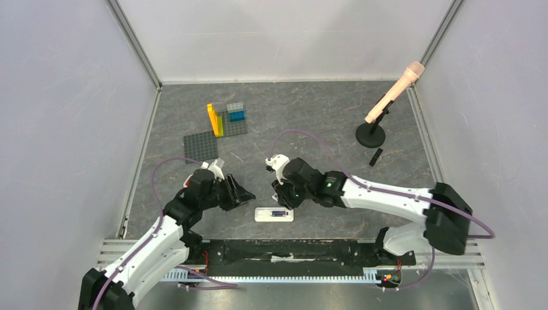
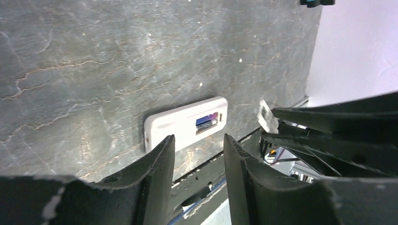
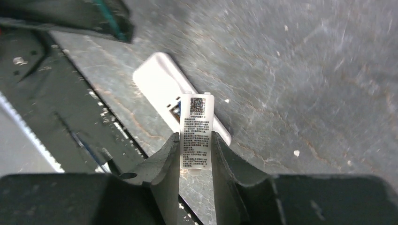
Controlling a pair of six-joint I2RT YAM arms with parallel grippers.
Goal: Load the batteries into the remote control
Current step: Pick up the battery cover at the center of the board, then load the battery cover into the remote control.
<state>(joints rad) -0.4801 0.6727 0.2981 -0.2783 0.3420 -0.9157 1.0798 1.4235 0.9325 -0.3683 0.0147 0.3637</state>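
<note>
The white remote control (image 1: pixel 274 214) lies flat near the table's front edge. Its battery bay is uncovered, and a purple-blue battery (image 2: pixel 206 122) sits in it. My right gripper (image 1: pixel 282 197) hovers just above the remote's (image 3: pixel 157 79) right part. It is shut on a thin white battery cover (image 3: pixel 197 126) with a printed label and QR code, held upright between the fingers. In the left wrist view that cover (image 2: pixel 266 116) shows to the right of the remote (image 2: pixel 180 124). My left gripper (image 2: pixel 199 145) is open and holds nothing, just left of the remote.
At the back left lies a grey brick baseplate (image 1: pixel 201 145) with yellow, green and blue bricks. A microphone on a round black stand (image 1: pixel 371 134) is at the back right, with a small black piece (image 1: pixel 375 156) beside it. A black rail (image 1: pixel 291 248) runs along the near edge.
</note>
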